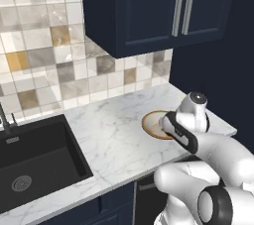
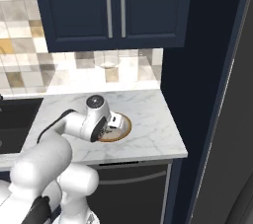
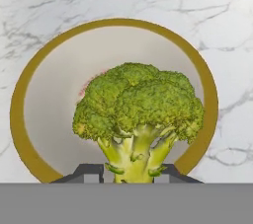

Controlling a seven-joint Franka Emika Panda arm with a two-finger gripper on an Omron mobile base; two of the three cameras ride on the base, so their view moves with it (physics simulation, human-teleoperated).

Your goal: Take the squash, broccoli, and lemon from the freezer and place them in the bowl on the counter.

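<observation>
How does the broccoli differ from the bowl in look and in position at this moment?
The broccoli is green and lumpy with a pale stalk; the bowl is smooth and round, with a tan-brown rim and a pale inside. The broccoli is held by its stalk in the shut tool, above the bowl; the bowl rests on the white marble counter. The broccoli is smaller than the bowl's opening. Both are over the same spot of the counter.
</observation>
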